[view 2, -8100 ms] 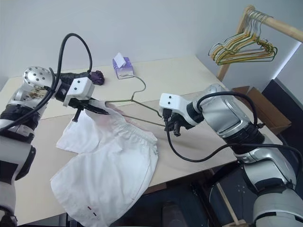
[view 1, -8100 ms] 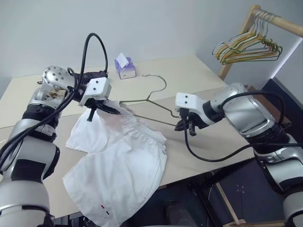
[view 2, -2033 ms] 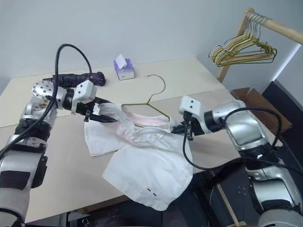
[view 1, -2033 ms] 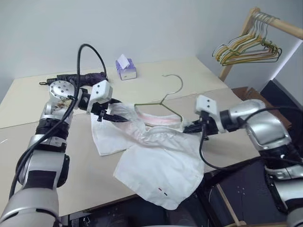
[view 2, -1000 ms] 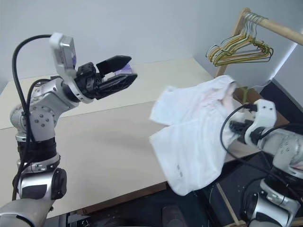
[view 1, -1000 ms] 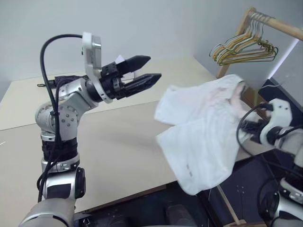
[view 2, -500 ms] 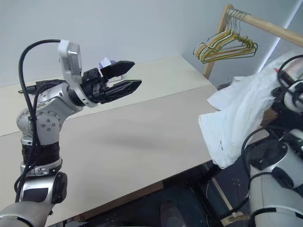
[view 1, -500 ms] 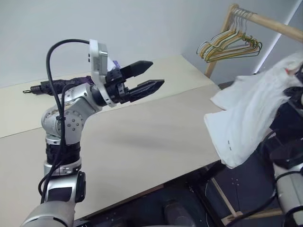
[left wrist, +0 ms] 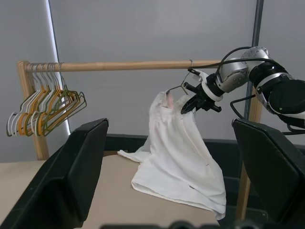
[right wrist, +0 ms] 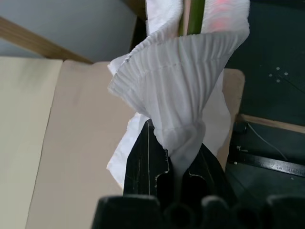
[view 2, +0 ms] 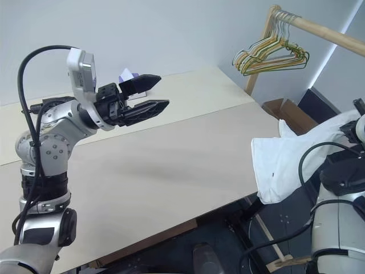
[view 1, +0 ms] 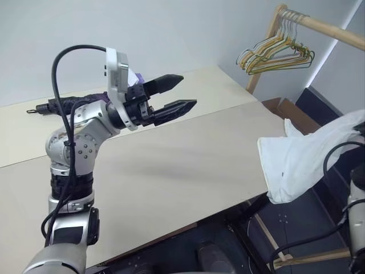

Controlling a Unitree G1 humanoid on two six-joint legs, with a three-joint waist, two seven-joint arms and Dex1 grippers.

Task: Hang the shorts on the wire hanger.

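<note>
From the head views, the left gripper (view 1: 174,94) stands spread wide and empty above the table (view 1: 188,160), while the shorts (view 1: 302,162) hang off the table's right edge, much nearer the right arm. From the left wrist, the right gripper (left wrist: 187,106) holds the waistband of the shorts, the wire hanger's hook already over the wooden rail (left wrist: 124,65). From the right wrist, the fingers (right wrist: 143,162) are clenched on the gathered waistband, which rises directly from them.
</note>
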